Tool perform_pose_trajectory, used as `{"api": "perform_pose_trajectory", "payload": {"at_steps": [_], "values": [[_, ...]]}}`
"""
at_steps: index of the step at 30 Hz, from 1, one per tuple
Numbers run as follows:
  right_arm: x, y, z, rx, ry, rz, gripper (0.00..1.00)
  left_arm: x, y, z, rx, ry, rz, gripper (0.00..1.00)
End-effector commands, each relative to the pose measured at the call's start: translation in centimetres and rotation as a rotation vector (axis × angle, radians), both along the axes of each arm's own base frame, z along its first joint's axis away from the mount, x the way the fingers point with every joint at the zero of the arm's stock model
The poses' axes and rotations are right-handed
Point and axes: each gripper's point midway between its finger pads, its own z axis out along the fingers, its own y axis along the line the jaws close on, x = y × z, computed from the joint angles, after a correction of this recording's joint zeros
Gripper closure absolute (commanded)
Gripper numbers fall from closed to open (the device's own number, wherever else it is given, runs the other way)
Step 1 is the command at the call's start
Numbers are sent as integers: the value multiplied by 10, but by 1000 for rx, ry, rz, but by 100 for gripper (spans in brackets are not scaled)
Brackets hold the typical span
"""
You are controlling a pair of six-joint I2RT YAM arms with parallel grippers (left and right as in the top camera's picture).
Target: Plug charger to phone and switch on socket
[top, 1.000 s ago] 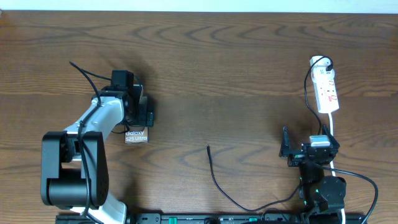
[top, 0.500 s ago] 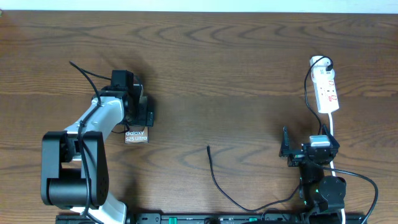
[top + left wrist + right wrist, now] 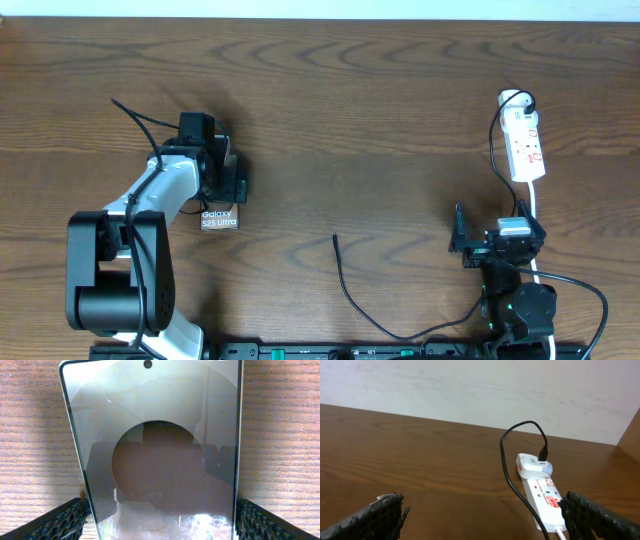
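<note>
1. Dark brown wood-grain tabletop fills the overhead view, with a pale wall along its far edge.
2. On the left part lies the flat dark rectangular smartphone, screen up. From overhead, only its near end with white "Galaxy S25 Ultra" text shows below the left arm.
3. The left end effector hangs over the phone with its jaws spread wide. One ridged black pad sits close against each long edge of the phone. Whether the pads touch the edges cannot be told.
4. The long thin black charger cable curves across the near middle of the tabletop. Its slim connector tip lies free, well apart from the phone and between the two arms.
5. The small elongated white power strip with red markings lies at the far right. A white adapter with a black lead is plugged in at its far end.
6. The right end effector stands near the strip's near end, fully spread, with nothing between its pads.
</note>
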Motion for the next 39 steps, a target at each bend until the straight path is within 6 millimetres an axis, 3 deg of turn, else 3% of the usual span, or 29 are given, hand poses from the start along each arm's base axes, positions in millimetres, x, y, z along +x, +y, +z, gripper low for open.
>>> {"api": "perform_pose_trajectory", "payload": {"at_steps": [1,12,39], "values": [[0,1,-1,-7,4,4,1,-8,3,-14,11,45,10,6],[0,1,-1,-7,4,4,1,-14,3,-28,12,91,10,6],[0,1,-2,-7,5,4,1,-24,4,-29,13,129,9,6]]}}
